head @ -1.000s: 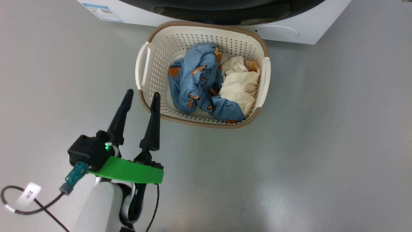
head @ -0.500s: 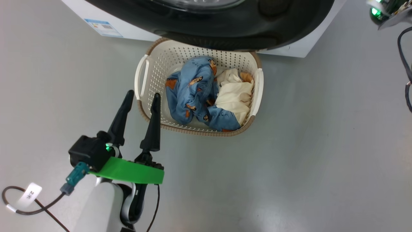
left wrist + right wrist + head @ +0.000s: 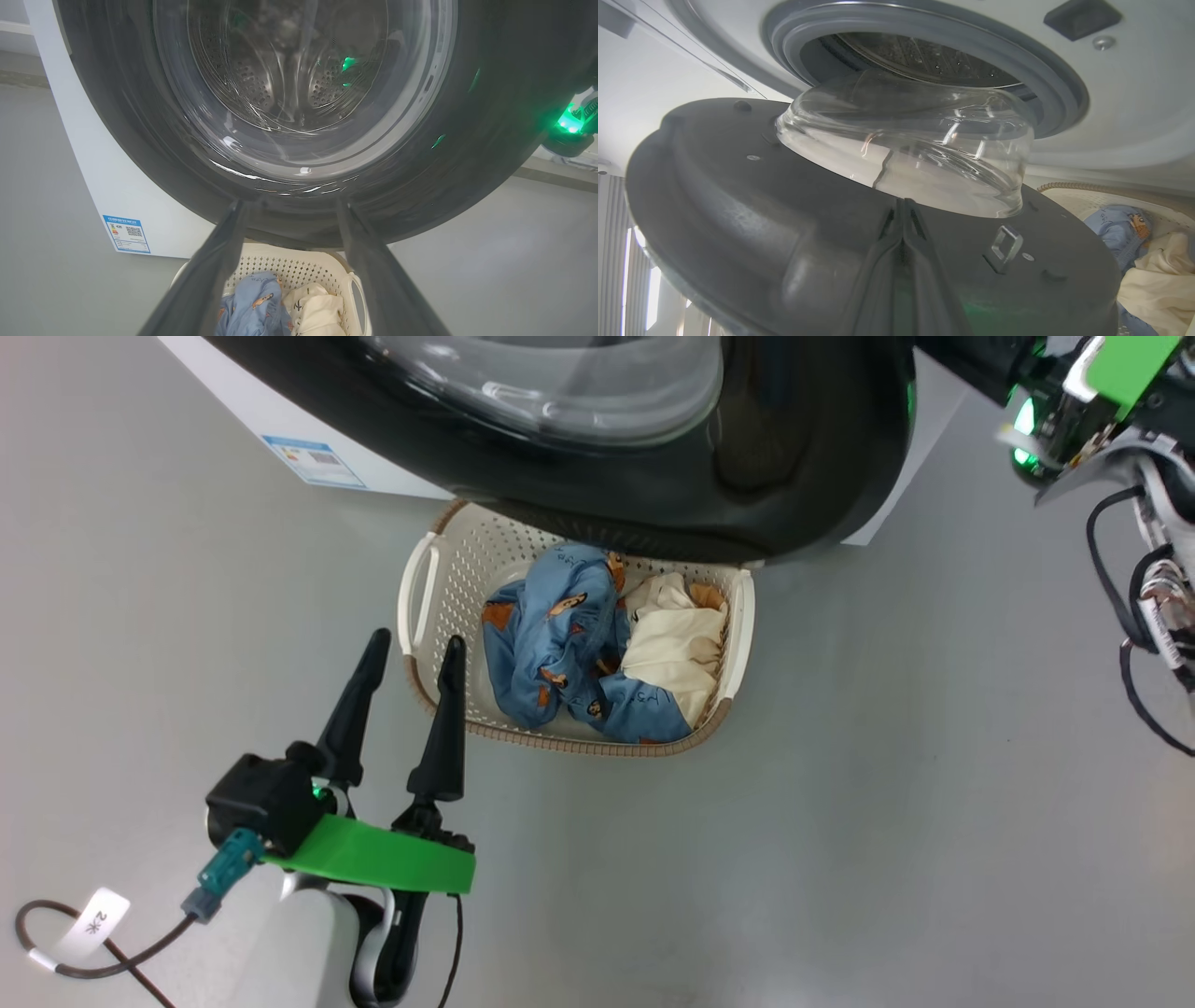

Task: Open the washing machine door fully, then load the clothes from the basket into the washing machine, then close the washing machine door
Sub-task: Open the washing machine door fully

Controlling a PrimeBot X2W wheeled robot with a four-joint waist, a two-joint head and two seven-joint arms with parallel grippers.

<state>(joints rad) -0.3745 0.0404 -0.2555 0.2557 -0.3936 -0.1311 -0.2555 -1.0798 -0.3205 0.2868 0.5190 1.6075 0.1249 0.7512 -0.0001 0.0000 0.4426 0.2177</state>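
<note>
**Reference: basket.** The basket (image 3: 446,616) stands on the grey floor (image 3: 840,821).

**Contents.** The clothes (image 3: 560,616) lie wholly inside the basket walls, in two pieces.
- The blue piece (image 3: 537,672), with orange-brown prints, fills the middle and extends towards the basket's left handle (image 3: 415,588).
- The cream piece (image 3: 674,649) rests against the wall at the right handle (image 3: 738,625) and touches the blue piece.

**Machine.** The washing machine (image 3: 243,401) stands directly behind the basket. Its blue label (image 3: 313,462) is beyond the basket's far left corner.

The washing machine door (image 3: 794,457) is partly open. It hangs above the basket's far side and hides the far rim. In the right wrist view its glass bowl (image 3: 906,144) is clear of the grey gasket (image 3: 1057,84) and of the steel drum (image 3: 924,58).

**Grippers.**
- The left gripper (image 3: 416,642) hangs just outside the basket's near left corner. Its fingers are spread wide and hold nothing.
- The right gripper (image 3: 903,207) is beyond the basket's far right corner, on the door's inner side. Its fingers are pressed together with their tips at the base of the glass bowl. Whether they touch the door cannot be told.
</note>
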